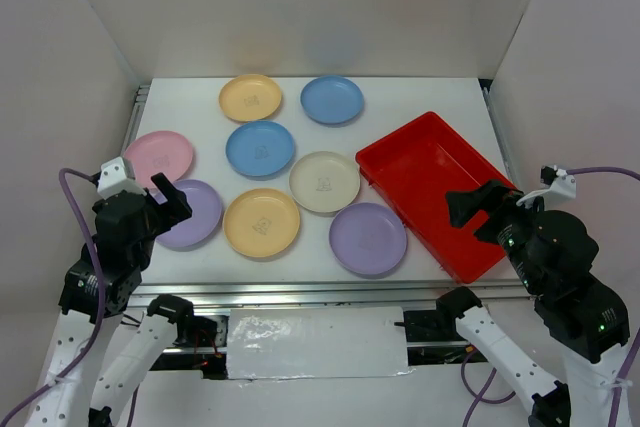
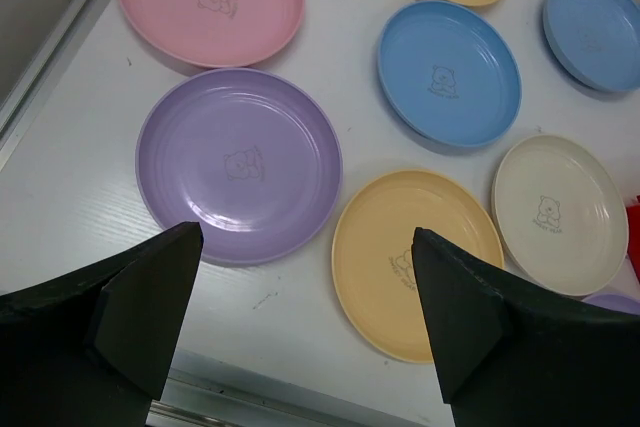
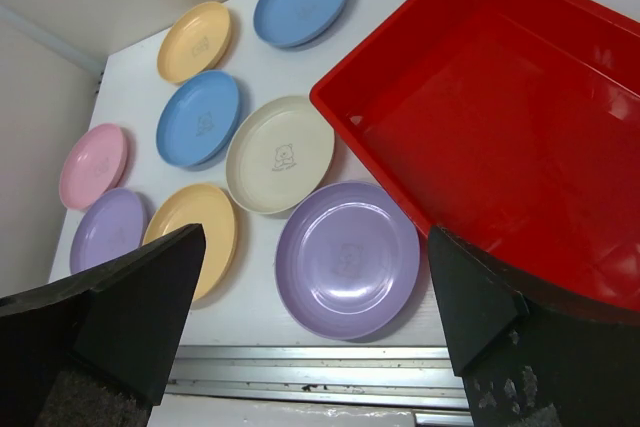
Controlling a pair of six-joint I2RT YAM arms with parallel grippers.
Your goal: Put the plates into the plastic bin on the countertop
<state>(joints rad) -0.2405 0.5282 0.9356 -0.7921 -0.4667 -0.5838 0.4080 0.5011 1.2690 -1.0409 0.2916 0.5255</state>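
Note:
Eight plates lie on the white countertop: yellow-orange, blue, pink, blue, cream, lilac, yellow-orange and lilac. The red plastic bin stands at the right, set at an angle and empty. My left gripper is open and empty above the left lilac plate. My right gripper is open and empty above the bin, with the right lilac plate between its fingers in the right wrist view.
White walls close in the left, back and right sides. A metal rail runs along the countertop's front edge. The bin's left rim lies close to the cream plate and the right lilac plate.

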